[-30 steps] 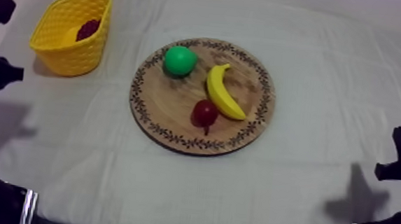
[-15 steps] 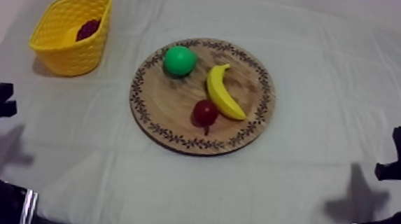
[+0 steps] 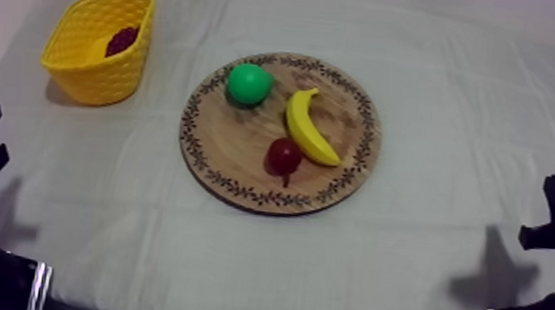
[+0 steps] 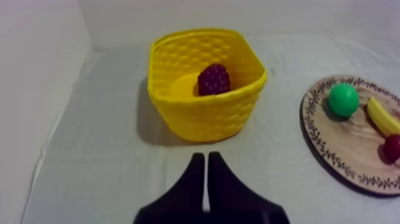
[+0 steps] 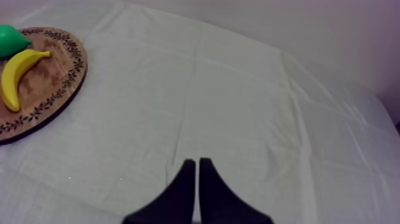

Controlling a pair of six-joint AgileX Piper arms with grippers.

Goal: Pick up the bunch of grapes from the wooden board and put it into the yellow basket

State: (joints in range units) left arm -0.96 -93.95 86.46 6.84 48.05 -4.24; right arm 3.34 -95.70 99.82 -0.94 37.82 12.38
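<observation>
The bunch of grapes lies inside the yellow basket, toward its near right side, at the table's far left corner. Since a second ago it has not moved, nor has anything on the board. Only my left arm has changed, sliding back down the table's left edge from beside the basket toward its resting place. My left gripper now faces the basket from a little way off, its fingers pressed together on nothing. My right gripper hovers well above bare cloth, fingers likewise together and empty, as before.

The round wooden board lies mid-table, well apart from the basket, carrying a green pear, a banana and a small red fruit. The basket's near wall hides the grapes' lower part. They read as a rounded dark-red lump, so I cannot tell their long axis or which way they point.
</observation>
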